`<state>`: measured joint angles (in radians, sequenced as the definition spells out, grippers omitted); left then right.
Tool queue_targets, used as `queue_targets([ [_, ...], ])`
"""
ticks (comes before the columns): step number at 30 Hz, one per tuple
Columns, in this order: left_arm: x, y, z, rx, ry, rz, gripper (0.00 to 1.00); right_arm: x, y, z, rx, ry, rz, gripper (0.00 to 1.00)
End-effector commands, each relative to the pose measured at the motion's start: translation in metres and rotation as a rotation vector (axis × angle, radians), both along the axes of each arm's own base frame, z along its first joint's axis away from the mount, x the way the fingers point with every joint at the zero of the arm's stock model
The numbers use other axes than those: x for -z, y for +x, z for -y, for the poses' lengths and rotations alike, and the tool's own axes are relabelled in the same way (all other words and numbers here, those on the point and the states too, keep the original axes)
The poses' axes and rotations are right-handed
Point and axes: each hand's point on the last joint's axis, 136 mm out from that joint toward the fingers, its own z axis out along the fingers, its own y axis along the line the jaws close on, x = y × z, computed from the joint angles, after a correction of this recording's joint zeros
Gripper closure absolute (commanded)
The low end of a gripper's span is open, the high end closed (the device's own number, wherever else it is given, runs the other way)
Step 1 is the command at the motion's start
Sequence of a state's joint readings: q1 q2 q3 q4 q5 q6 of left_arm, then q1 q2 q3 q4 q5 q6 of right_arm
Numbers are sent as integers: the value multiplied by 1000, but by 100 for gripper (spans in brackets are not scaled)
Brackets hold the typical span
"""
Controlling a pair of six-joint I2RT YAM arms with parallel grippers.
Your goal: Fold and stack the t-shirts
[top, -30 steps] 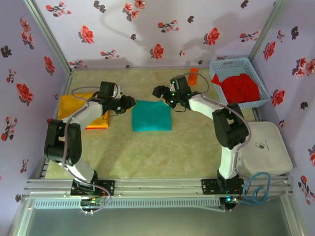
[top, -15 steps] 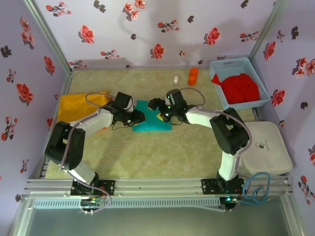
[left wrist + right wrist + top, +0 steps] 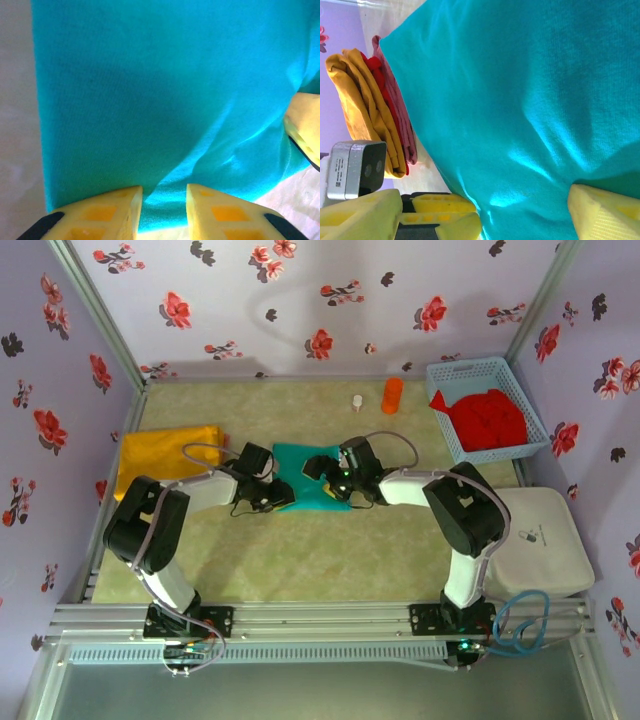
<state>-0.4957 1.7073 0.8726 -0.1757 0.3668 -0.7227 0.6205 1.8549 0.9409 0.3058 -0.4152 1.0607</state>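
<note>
While teal shirt [image 3: 298,462] is lying folded, L gripper [image 3: 164,200] (narrow, grip unclear) & R gripper [image 3: 482,212] (wide) are flanking it; stacking & basket's [image 3: 441,376] red shirts [image 3: 490,418] are waiting.

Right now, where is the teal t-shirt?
In the top view the teal t-shirt lies mid-table, right of the yellow-orange t-shirt, with the left fingers at its near-left corner and the right fingers over its right half.

Left gripper [image 3: 272,495] shifted a little down the frame, now at the teal t-shirt's [image 3: 300,462] lower-left edge. Right gripper [image 3: 325,472] dropped down-left onto it too.
</note>
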Motion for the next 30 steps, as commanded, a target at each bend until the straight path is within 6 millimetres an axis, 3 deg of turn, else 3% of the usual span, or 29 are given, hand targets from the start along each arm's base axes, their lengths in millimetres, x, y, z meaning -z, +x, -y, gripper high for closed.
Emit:
queue_targets([
  [1,38,-26,-21,-19,107,-107,71,46,-17,28,-3,-169,-47,13],
  [5,32,-30,-26,-10,132,-117,74,45,-17,28,-30,-175,-19,13],
  [10,-3,-19,-40,-12,151,-66,73,20,-12,27,-68,-176,40,13],
  [18,-52,15,-74,-4,147,21,56,-28,0,27,-109,-124,109,13],
  [21,-58,26,-71,8,120,56,37,-40,4,32,-107,-129,130,13],
  [23,-60,32,-68,18,110,61,31,-44,8,41,-89,-153,129,13],
  [30,-47,47,-44,38,2,46,24,-62,19,73,-3,-175,154,13],
])
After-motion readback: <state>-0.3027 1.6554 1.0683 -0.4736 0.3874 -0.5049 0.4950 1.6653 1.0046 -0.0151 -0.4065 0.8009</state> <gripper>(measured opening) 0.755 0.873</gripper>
